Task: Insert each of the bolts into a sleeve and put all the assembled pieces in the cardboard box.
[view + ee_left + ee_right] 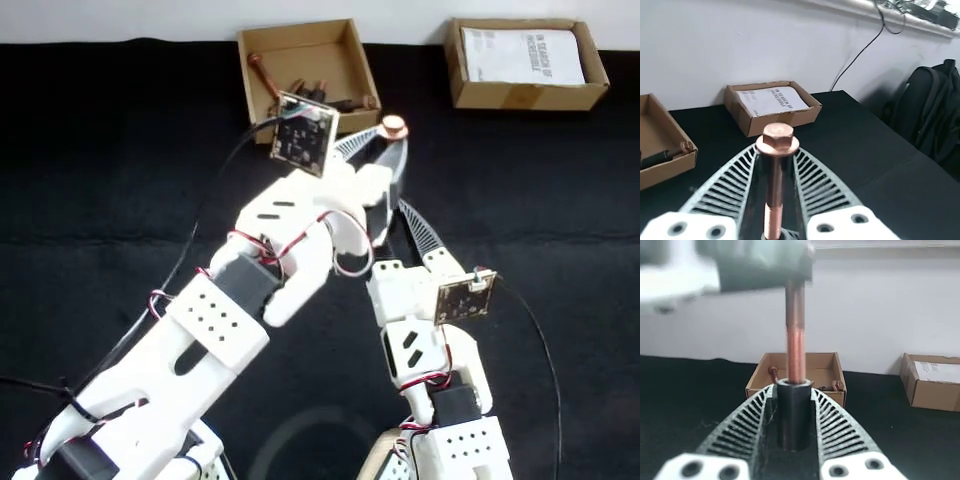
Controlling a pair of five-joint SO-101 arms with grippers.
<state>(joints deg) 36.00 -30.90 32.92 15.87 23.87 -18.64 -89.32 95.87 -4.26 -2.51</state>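
Note:
My left gripper (776, 152) is shut on a copper bolt (776, 165), whose hex head (393, 127) sticks out past the fingertips. My right gripper (794, 390) is shut on a black sleeve (794, 415), held upright. The bolt's threaded shank (796, 335) comes down from the left gripper, and its end sits in the sleeve's mouth. From above, the left gripper (385, 142) lies over the right gripper (402, 212) in mid-table, just in front of the cardboard box (350, 45). That box holds several dark and copper pieces.
A second cardboard box (590, 95) holding a printed sheet stands at the back right. The table is covered in black cloth (120, 180). A white wall runs behind the boxes, and a black backpack (935, 110) sits beyond the table's edge.

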